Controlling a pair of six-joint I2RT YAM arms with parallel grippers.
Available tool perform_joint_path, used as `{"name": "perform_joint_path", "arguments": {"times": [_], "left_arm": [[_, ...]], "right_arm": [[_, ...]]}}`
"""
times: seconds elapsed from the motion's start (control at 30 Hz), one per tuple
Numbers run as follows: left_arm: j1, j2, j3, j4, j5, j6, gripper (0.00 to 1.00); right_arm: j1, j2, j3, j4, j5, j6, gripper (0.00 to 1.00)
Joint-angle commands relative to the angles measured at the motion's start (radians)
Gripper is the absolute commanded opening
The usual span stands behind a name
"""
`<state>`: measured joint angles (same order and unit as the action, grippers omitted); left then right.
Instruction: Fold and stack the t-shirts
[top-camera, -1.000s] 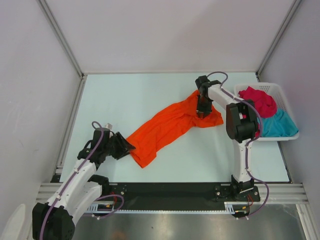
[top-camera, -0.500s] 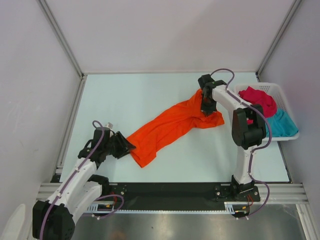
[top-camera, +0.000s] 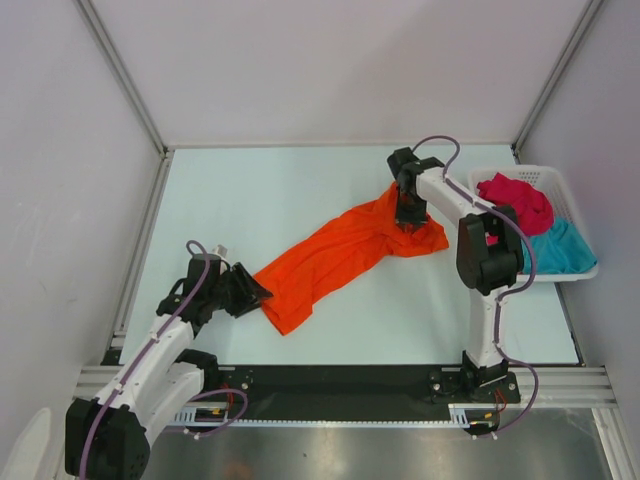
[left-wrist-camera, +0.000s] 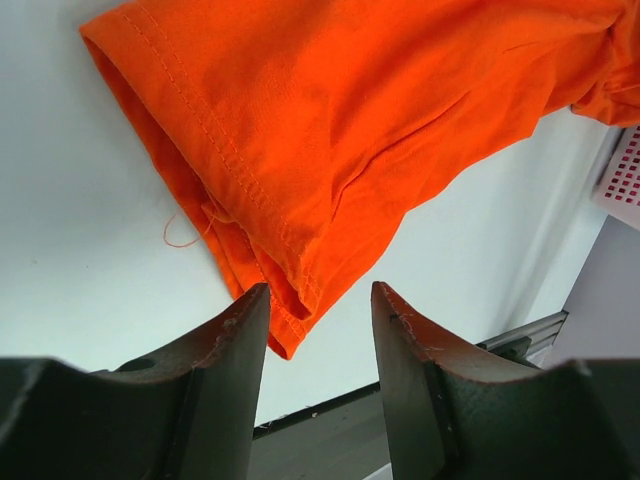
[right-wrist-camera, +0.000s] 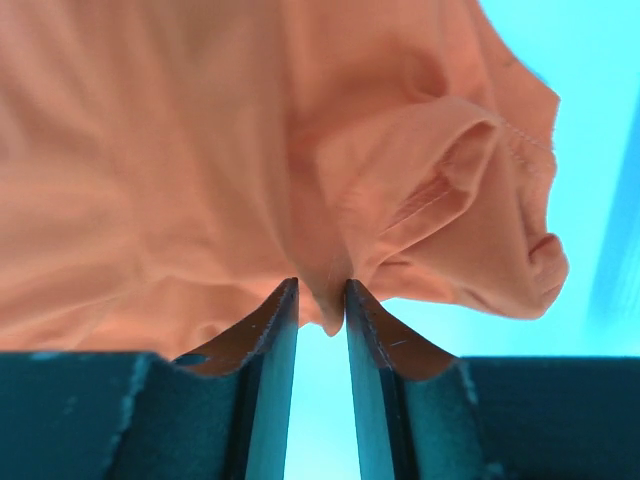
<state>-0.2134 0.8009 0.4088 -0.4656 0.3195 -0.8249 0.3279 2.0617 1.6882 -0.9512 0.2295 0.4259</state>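
One bright orange cloth t-shirt (top-camera: 330, 255) is laid in a loose diagonal band on the pale table (top-camera: 260, 190), from near left to far right. At its near-left end the left gripper (top-camera: 252, 292) is held low with its jaws apart. The hemmed corner lies just between the tips and is not clamped. At the far-right end the right gripper (top-camera: 408, 215) is set on bunched cloth. Its jaws stand narrowly apart around a small fold, and whether that fold is pinched cannot be told. Further right, a crimson red t-shirt (top-camera: 515, 198) and a teal blue t-shirt (top-camera: 560, 250) lie heaped in the white plastic lattice basket (top-camera: 560, 274). The step in hand is judged to be spreading the first shirt flat. Next, both ends need to be firmly gripped and drawn apart.
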Motion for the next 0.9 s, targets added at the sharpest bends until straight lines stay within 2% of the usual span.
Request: {"name": "perform_joint_path", "arguments": {"times": [0.0, 0.27, 0.6, 0.87], "left_arm": [[-0.001, 0.007, 0.033, 0.015, 0.007, 0.027, 0.51], [-0.001, 0.006, 0.042, 0.002, -0.007, 0.026, 0.51], [0.0, 0.009, 0.061, -0.03, -0.03, 0.032, 0.51], [0.002, 0.082, 0.104, -0.019, -0.046, 0.044, 0.51]], "right_arm": [[0.037, -0.023, 0.097, -0.046, 0.05, 0.005, 0.32], [0.001, 0.012, 0.217, -0.057, 0.05, -0.032, 0.4], [-0.116, 0.308, 0.577, -0.138, -0.004, -0.065, 0.41], [-0.162, 0.414, 0.604, -0.127, -0.025, -0.091, 0.41]]}}
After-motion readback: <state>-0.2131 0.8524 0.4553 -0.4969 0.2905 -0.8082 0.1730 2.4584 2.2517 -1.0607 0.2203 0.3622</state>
